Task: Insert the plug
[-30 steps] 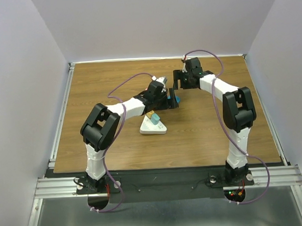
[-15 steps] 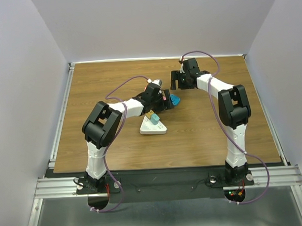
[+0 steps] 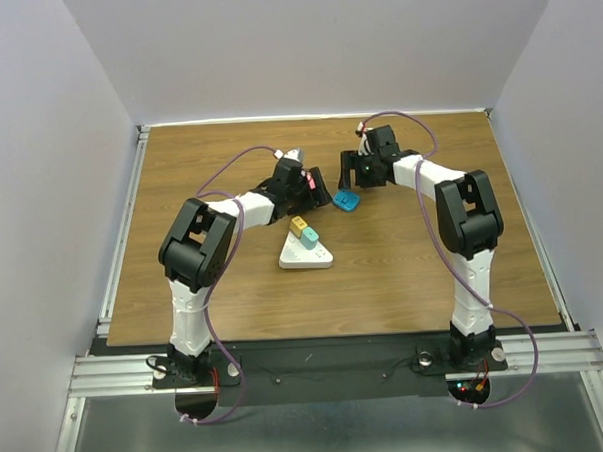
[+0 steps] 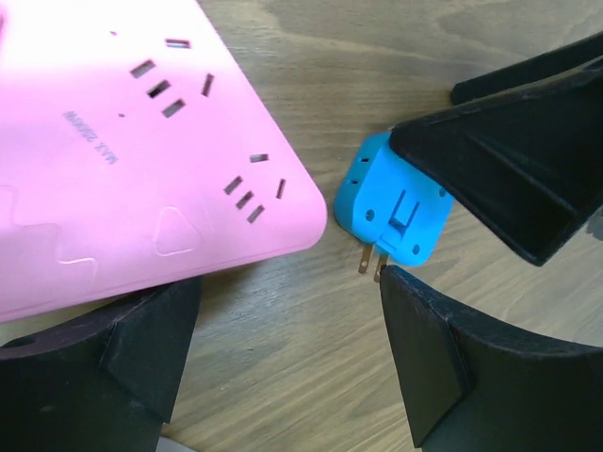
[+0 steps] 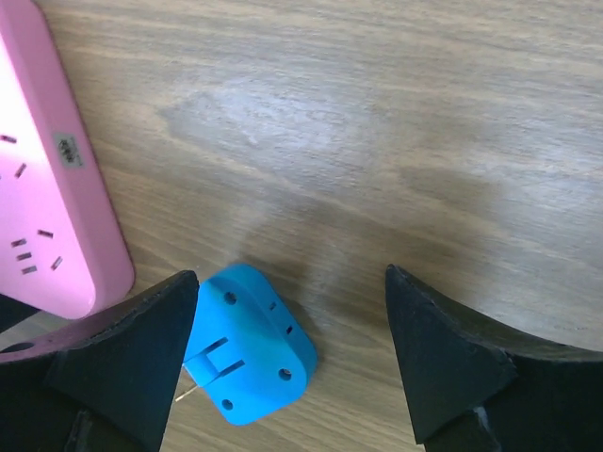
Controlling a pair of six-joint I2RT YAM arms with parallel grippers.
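**Plug loose on the tabletop, both grippers empty**

The blue plug (image 5: 250,344) lies on its side on the tabletop (image 3: 414,271). It sits just beside a rounded corner of the power strip (image 3: 305,258), with a sliver of wood between them. Its prongs (image 4: 369,262) point sideways along the wood, not down.

The right gripper (image 5: 290,282) hangs over it with jaws wide. The plug sits between the fingers, close against one; we can't tell if it touches. Nothing is clamped. The left gripper (image 4: 287,282) is just beside it, also wide and empty, looking at the same spot.

Handling, our read:
- **Feel:** small hard plastic shell, light and stiff. The faces are smooth, so it will likely slip or twist under a shallow pinch.
- **Grip:** take it across the two flat sides of the body, well back from the prongs. Those are thin metal and we wouldn't load them.
- **Orientation:** it needs turning so the prongs face the strip before insertion.

Around it:
- **Strip colour:** pink beside the blue plug; the white one seen from above is a separate strip.
- **Sockets:** a yellow plug (image 3: 297,225) and a teal plug (image 3: 308,239) are already seated in the white strip, not in the pink one. Free sockets (image 4: 247,193) show near the corner by the blue plug.
- **Strip stability:** it looks light and unfixed, so we expect it to skate under a push. The spare gripper could pin it.
- **In the way:** two grippers crowd one small part, and the seated plugs sit close to the approach.
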